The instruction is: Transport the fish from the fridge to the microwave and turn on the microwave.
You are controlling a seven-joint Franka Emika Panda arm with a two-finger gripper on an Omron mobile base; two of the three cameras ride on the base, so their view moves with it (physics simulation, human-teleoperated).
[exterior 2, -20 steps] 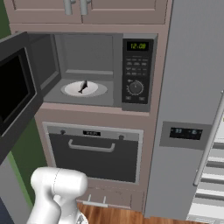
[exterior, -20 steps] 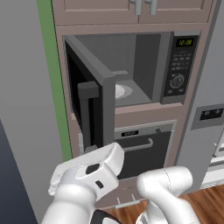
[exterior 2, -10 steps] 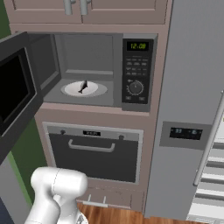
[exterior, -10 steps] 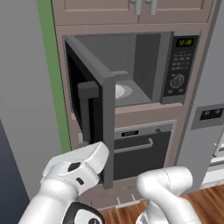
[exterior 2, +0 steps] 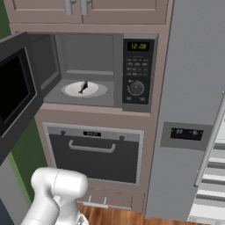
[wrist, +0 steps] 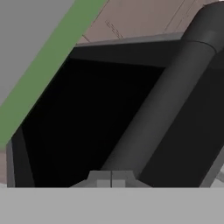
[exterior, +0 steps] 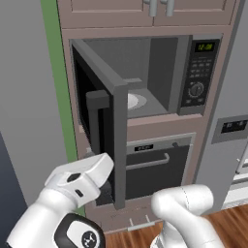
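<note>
With the fish (exterior 2: 82,87) already on the plate (exterior 2: 97,91) inside the microwave (exterior 2: 137,72), fingers (wrist: 111,178) pressed together, empty, just before the open door's upright handle (wrist: 157,103), ready to push.

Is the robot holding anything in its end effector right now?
No. The end effector is shut with nothing between its fingertips, right up at the microwave door's handle. The fish lies on the plate inside the microwave.

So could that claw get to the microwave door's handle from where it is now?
Probably yes. The claw, shut, sits right at the dark handle on the open microwave door, with nothing between them. The fish already lies inside.
</note>
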